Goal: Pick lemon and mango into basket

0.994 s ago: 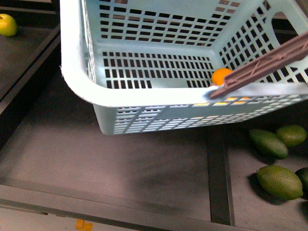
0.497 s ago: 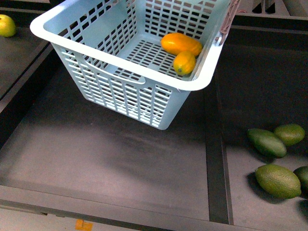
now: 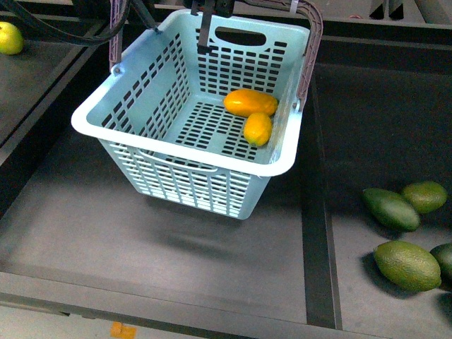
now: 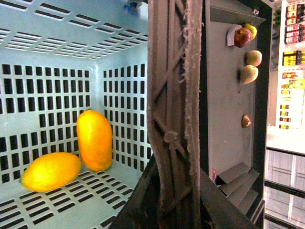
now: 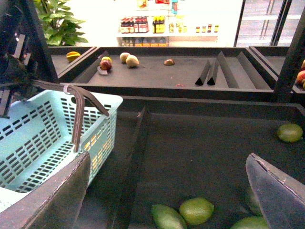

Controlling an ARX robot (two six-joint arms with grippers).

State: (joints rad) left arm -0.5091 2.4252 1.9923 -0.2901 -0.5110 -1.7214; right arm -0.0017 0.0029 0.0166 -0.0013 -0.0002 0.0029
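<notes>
The pale turquoise basket (image 3: 141,138) hangs tilted above the dark shelf, its brown-grey handles (image 3: 308,49) drawn up to the top edge. On its slotted floor, against the right wall, the orange mango (image 3: 250,102) touches the yellower lemon (image 3: 258,128). My left gripper (image 3: 212,10) is shut on the handles; in the left wrist view the gripper (image 4: 171,186) clamps the handles (image 4: 174,105), with the mango (image 4: 94,138) and lemon (image 4: 50,171) below. My right gripper (image 5: 167,191) is open and empty, to the right of the basket (image 5: 43,138).
Several dark green fruits (image 3: 393,209) lie on the right shelf section, beyond a raised divider (image 3: 318,233); they also show under the right gripper (image 5: 195,210). A yellow-green fruit (image 3: 8,37) sits far left. A back shelf holds apples and pears (image 5: 106,64).
The basket has swung away from the front camera, turned and come nearer level. The mango and lemon, mostly hidden earlier, now rest together by the right wall.
</notes>
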